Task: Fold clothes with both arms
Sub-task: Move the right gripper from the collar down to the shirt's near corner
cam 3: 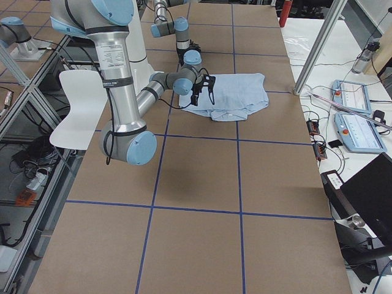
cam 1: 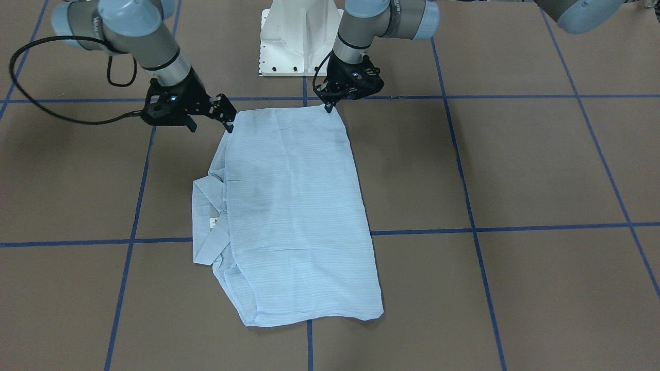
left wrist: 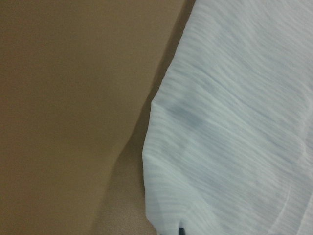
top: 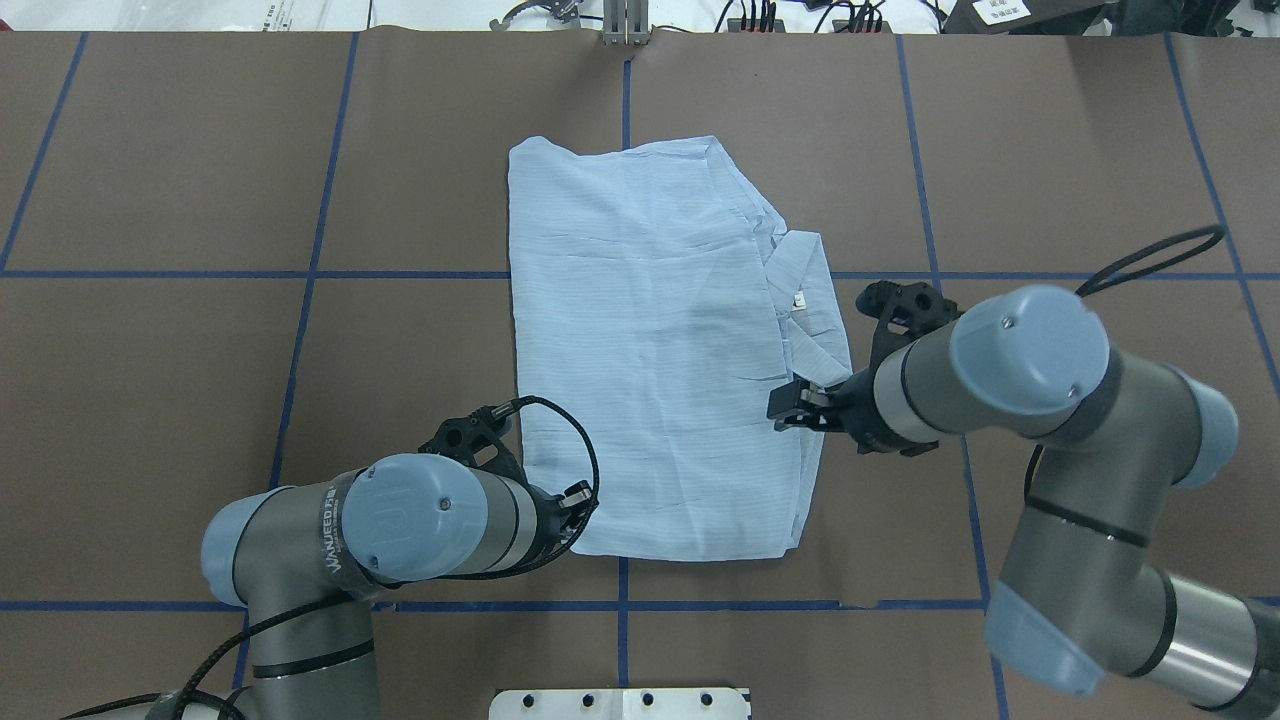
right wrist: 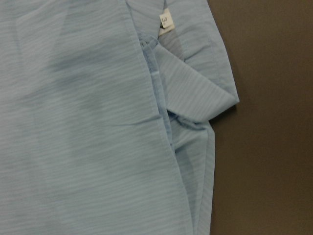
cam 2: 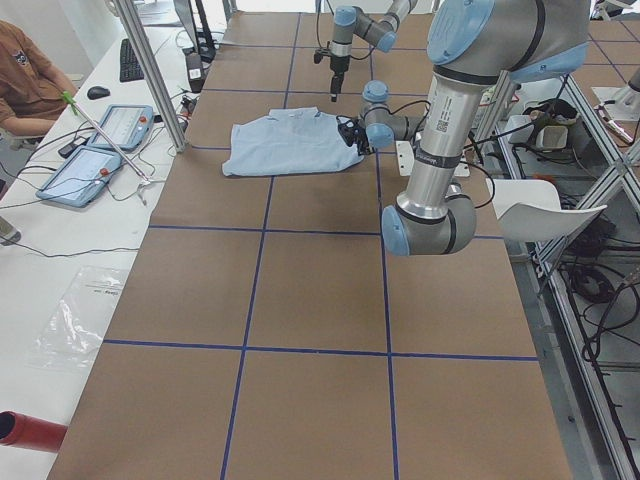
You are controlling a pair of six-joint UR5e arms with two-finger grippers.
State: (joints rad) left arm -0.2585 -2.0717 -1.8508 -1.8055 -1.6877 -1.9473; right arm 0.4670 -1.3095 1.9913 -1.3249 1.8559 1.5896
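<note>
Light blue, finely striped collared shirt (cam 1: 294, 216) lies folded flat on the brown, blue-taped table (cam 1: 515, 170). Left gripper (cam 1: 328, 107) pinches its robot-side corner. Right gripper (cam 1: 228, 121), jaws apart, is over the opposite corner (collar side).

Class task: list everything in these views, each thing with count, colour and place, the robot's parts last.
table: one, brown with blue tape grid, before the robot.
shirt: one, light blue, folded mid-table, collar toward the robot's right.
pedestal base: one, white, at the table's robot-side edge.
tablet-like devices: two, grey, beside the table, operators' side.
person: one, brown sleeve, beside those devices.
left arm: one, silver with light blue caps, robot's left.
right arm: one, same colours, robot's right.
left gripper: one, black, at the shirt's robot-side left corner.
right gripper: one, black, over the shirt's right edge.
</note>
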